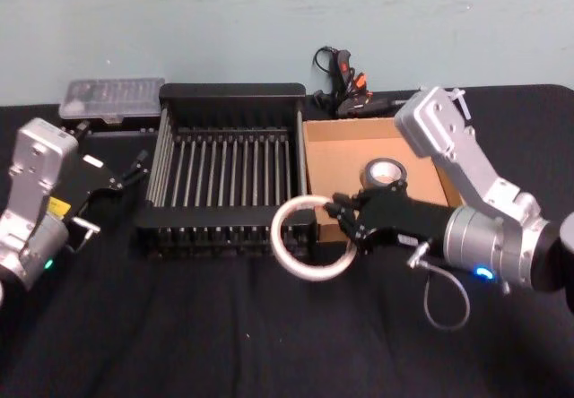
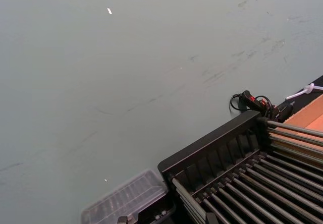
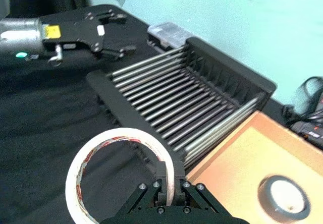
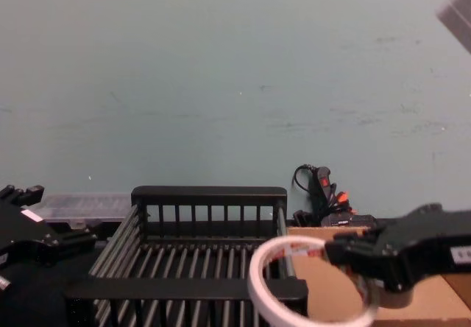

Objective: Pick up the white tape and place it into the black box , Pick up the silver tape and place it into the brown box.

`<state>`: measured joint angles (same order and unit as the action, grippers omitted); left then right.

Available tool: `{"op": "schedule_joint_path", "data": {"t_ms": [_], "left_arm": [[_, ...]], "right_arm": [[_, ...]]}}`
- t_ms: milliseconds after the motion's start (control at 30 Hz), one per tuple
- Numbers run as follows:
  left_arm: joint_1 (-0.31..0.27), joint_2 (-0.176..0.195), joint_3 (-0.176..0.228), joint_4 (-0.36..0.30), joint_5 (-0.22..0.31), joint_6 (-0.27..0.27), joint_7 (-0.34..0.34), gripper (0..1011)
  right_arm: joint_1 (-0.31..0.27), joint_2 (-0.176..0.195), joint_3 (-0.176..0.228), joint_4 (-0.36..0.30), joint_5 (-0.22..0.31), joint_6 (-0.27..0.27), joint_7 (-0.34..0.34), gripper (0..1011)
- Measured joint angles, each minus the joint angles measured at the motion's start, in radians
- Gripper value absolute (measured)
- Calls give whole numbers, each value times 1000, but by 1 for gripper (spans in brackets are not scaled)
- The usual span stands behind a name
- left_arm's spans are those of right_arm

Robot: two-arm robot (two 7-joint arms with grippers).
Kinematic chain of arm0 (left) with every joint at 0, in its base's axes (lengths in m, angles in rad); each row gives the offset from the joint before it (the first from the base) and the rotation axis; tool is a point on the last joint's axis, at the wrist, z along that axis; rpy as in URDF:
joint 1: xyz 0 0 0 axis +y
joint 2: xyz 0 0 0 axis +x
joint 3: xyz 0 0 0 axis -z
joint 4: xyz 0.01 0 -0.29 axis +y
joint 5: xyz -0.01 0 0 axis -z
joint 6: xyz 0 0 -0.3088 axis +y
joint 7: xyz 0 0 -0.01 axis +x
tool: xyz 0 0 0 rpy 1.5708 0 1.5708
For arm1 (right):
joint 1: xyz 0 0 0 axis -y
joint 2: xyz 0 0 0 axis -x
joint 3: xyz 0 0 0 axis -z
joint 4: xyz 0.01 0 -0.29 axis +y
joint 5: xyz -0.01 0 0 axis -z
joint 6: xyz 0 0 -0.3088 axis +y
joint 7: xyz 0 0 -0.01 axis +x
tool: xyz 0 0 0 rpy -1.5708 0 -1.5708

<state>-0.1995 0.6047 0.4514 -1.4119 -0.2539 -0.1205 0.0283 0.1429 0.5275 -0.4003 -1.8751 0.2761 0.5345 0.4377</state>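
Two arms reach over the black-clothed tabletop (image 1: 179,326). The right pincer (image 1: 345,223), on an arm stretched leftward from the right, is clamped on the rim of the thin whitish ring of white tape (image 1: 312,237), held up at the near right corner of the black slatted plastic box (image 1: 229,102). Just behind the pincer, the small dark grey-silver tape roll (image 1: 384,173) sits in the shallow brown cardboard box (image 1: 336,151). The left pincer (image 1: 134,167), its fingers apart, hovers left of the black crate.
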Motion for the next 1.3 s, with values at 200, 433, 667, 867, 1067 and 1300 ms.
{"op": "schedule_joint_path", "data": {"t_ms": [200, 433, 667, 867, 1067, 1300], "left_arm": [[0, 0, 0, 0, 0, 0, 0, 1001], [0, 0, 0, 0, 0, 0, 0, 1001], [0, 0, 0, 0, 0, 0, 0, 1001], [0, 0, 0, 0, 0, 0, 0, 1001], [0, 0, 0, 0, 0, 0, 0, 1001], [0, 0, 0, 0, 0, 0, 0, 1001]], "right_arm": [[55, -18, -16, 51, 2, -21, -8, 91], [124, -54, -40, 133, 0, -45, -11, 91], [188, -102, -60, 225, -5, -72, -22, 91], [245, -151, -78, 318, -19, -89, -38, 91], [299, -204, -94, 418, -38, -106, -51, 91], [349, -263, -102, 523, -59, -137, -65, 91]]}}
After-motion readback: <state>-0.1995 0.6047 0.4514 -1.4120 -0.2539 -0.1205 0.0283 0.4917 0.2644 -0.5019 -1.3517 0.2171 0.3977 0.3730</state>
